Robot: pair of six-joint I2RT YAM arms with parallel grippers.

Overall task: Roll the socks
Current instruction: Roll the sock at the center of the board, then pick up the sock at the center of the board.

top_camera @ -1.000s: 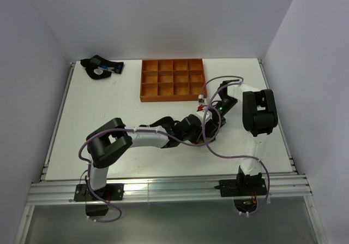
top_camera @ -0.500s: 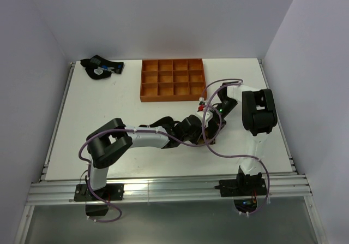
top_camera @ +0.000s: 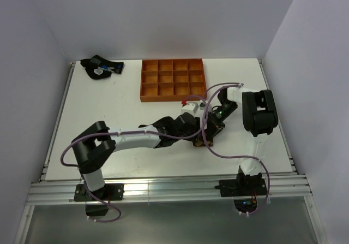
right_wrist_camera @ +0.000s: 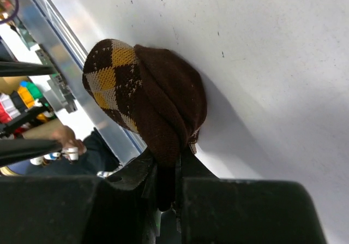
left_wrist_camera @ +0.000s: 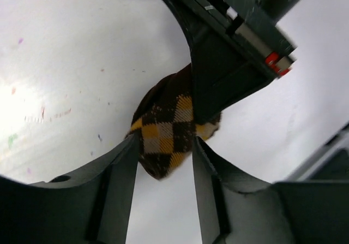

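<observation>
Soft brown knit, the argyle sock (right_wrist_camera: 147, 91) bunches just ahead of our right gripper (right_wrist_camera: 166, 173), clamped on its folded edge; our left gripper (left_wrist_camera: 163, 151) is just clear of it, jaws parted; light, springy, likely best held mid-roll.

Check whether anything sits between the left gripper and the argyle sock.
Nothing visible does. The argyle sock lies just beyond the open fingertips of the left gripper, with no other object in the gap. The only other thing close by is the right gripper, shut on a fold of the same sock.
</observation>
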